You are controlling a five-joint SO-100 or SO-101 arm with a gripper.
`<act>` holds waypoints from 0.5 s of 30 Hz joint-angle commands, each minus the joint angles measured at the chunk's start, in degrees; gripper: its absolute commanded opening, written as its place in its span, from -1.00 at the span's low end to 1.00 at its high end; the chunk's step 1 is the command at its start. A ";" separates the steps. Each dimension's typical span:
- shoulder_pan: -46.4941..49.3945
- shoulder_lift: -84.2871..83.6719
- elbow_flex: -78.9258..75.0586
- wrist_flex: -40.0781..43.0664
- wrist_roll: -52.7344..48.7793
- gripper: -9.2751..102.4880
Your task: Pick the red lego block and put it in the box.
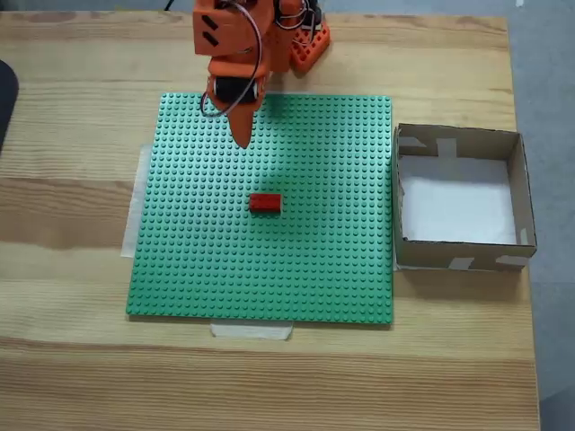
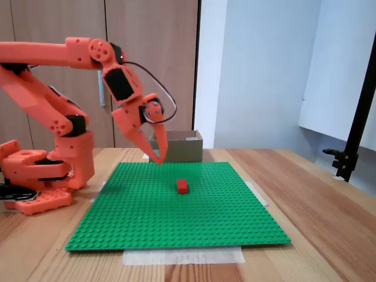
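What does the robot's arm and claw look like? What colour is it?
The arm is bright orange plastic in chunky blocks, with black motor boxes at the joints. A thin dark cable loops near the claw, which has pointed orange fingers like a beak.

Wooden table [image 1: 81, 377]: baseplate [image 1: 198, 269], box [image 1: 517, 193].

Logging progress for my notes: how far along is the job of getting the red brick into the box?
Nothing is done yet. The red lego block lies on the green baseplate, ungrasped. The end effector hangs above the plate, short of the block, holding nothing. Left: reach it, grip, lift and carry it to the box, which holds no block.
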 commanded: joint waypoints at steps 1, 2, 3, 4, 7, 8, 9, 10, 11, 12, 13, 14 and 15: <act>0.53 -7.03 -11.07 3.43 1.32 -0.84; 0.44 -8.96 -13.54 4.66 1.85 -0.84; 0.35 -11.07 -15.91 5.80 2.02 -0.84; 0.09 -13.01 -18.02 6.77 1.93 -0.84; -0.26 -17.67 -22.68 8.96 2.11 -0.84; -0.44 -18.98 -23.99 9.67 2.11 -0.84; -0.70 -20.21 -25.31 10.20 1.93 -0.84; -0.88 -21.45 -26.54 10.72 1.93 -0.84; -1.14 -22.76 -27.69 11.25 2.11 -0.84; -1.49 -23.91 -28.74 11.69 2.11 -0.84; -1.76 -25.22 -29.79 12.22 2.11 -0.84; -2.11 -26.37 -30.85 12.74 2.11 -0.84; -2.37 -27.69 -31.73 13.10 2.02 -0.84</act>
